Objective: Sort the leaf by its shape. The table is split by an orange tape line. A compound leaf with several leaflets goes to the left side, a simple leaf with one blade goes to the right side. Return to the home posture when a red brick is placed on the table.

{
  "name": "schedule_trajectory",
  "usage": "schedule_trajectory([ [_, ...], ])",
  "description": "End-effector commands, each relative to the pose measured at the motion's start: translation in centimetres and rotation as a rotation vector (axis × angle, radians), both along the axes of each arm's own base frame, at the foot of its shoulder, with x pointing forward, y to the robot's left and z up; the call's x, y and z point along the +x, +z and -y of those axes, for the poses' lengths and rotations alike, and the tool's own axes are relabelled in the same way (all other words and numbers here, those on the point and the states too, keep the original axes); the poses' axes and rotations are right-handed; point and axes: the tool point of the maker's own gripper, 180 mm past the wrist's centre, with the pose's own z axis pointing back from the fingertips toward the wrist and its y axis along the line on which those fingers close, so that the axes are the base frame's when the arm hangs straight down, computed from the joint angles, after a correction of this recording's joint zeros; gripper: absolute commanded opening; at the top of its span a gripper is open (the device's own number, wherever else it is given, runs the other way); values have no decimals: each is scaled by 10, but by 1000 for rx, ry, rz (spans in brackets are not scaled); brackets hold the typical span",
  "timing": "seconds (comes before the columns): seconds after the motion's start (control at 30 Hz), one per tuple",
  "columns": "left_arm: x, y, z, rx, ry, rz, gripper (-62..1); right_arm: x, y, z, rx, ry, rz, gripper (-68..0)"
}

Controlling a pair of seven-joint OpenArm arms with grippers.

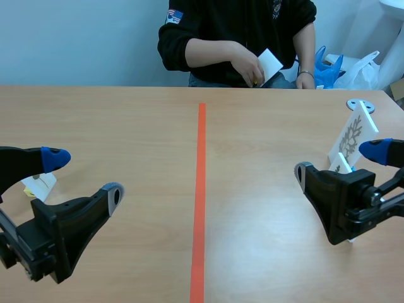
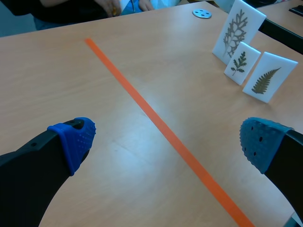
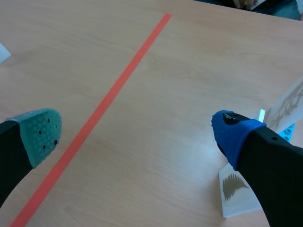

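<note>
Left gripper point(image 1: 85, 175) nearest, fingers wide, empty; right gripper point(image 1: 339, 161) also wide. Across the table a hand point(image 1: 249, 68) holds a white card point(image 1: 271, 62), its leaf unreadable.

Left wrist: three leaf cards point(image 2: 241, 62) stand right of the tape line point(image 2: 156, 120).

Right wrist: fern card point(image 3: 234, 191) beside one finger.

Probably waiting; next move needs the card placed and classified.

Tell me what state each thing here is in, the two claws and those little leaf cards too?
Left gripper, open, holding nothing.
Right gripper, open, holding nothing.
Tall leaf card, standing upright, right of the tape line.
Small leaf card, standing upright beside it.
Fern card, standing upright.
White card, held in the person's hand.
Metal disc, lying flat.
</note>
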Motion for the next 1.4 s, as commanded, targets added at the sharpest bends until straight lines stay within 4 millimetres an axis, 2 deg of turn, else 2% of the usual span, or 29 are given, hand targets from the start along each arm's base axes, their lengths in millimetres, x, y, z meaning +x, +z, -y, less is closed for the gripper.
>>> schedule_trajectory([
  [0.0, 4, 6, 0, -20, 4, 22, 14, 4, 8, 2, 7, -5, 31, 4],
  [1.37, 3, 2, 1, 2, -7, 2, 14, 4, 8, 2, 7, -6, 30, 4],
])
